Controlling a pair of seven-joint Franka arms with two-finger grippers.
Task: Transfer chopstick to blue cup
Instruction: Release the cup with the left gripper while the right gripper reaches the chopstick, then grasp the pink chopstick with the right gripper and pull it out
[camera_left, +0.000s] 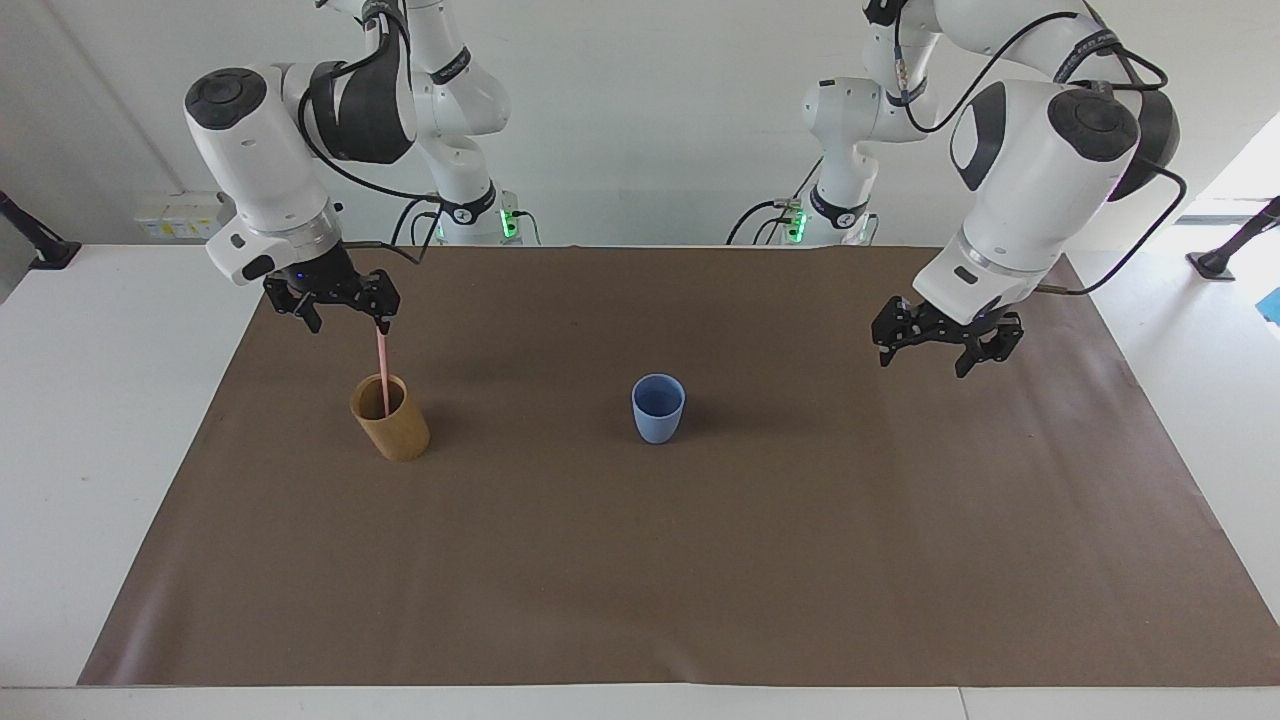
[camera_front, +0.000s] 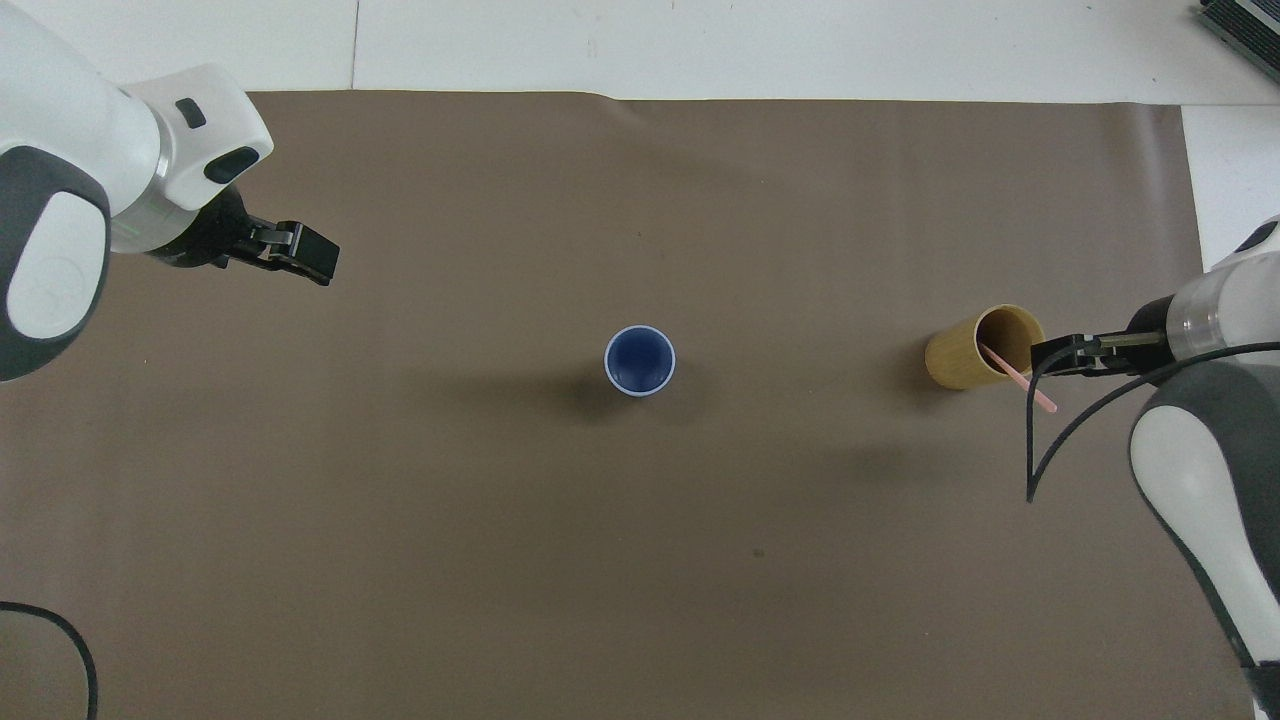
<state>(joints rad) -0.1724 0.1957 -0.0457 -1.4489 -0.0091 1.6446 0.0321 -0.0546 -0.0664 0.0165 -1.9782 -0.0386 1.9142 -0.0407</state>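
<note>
The pale pink chopstick (camera_left: 382, 368) (camera_front: 1022, 381) stands tilted in a tan-brown cup (camera_left: 392, 422) (camera_front: 960, 358) toward the right arm's end of the table. My right gripper (camera_left: 345, 316) (camera_front: 1062, 355) hangs open just above that cup, and one fingertip (camera_left: 382, 320) is level with the chopstick's top end; the stick is not between the fingers. The blue cup (camera_left: 658, 408) (camera_front: 640, 360) stands upright and alone mid-table. My left gripper (camera_left: 928, 352) (camera_front: 295, 250) is open and holds nothing, up in the air over the mat toward the left arm's end.
A brown mat (camera_left: 640, 560) covers most of the white table (camera_left: 90, 420). Black stands sit at the table's corners nearest the robots (camera_left: 40, 250) (camera_left: 1222, 258).
</note>
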